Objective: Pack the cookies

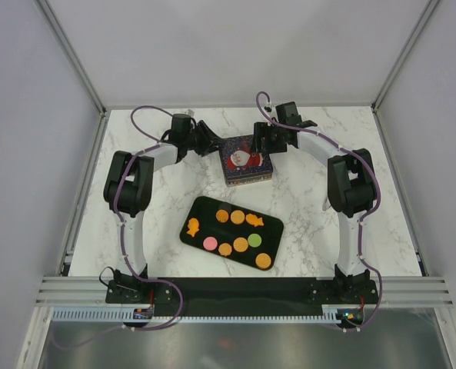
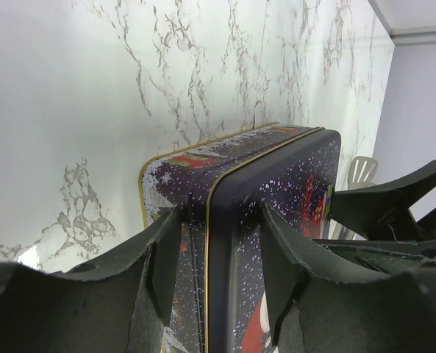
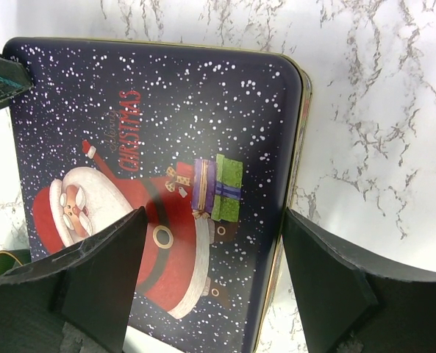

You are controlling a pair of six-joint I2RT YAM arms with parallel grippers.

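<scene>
The cookies [image 1: 237,217] lie on a black tray [image 1: 204,209] in mid-table: several orange rounds, two orange fish or star shapes, one pink [image 1: 210,244] and one green [image 1: 254,240]. A dark cookie shows faintly against the tray. A dark blue Santa tin [image 1: 247,159] stands behind the tray with its lid on. My left gripper [image 1: 214,146] [image 2: 221,250] is at the tin's [image 2: 291,184] left edge, fingers closed on either side of the lid rim. My right gripper [image 1: 267,146] [image 3: 214,243] hangs open over the lid's [image 3: 166,110] right edge, holding nothing.
The marble table [image 1: 320,223] is walled by grey panels at the back and both sides. Both arms reach to the back of the table, and their bases sit on the black rail [image 1: 243,290] at the near edge.
</scene>
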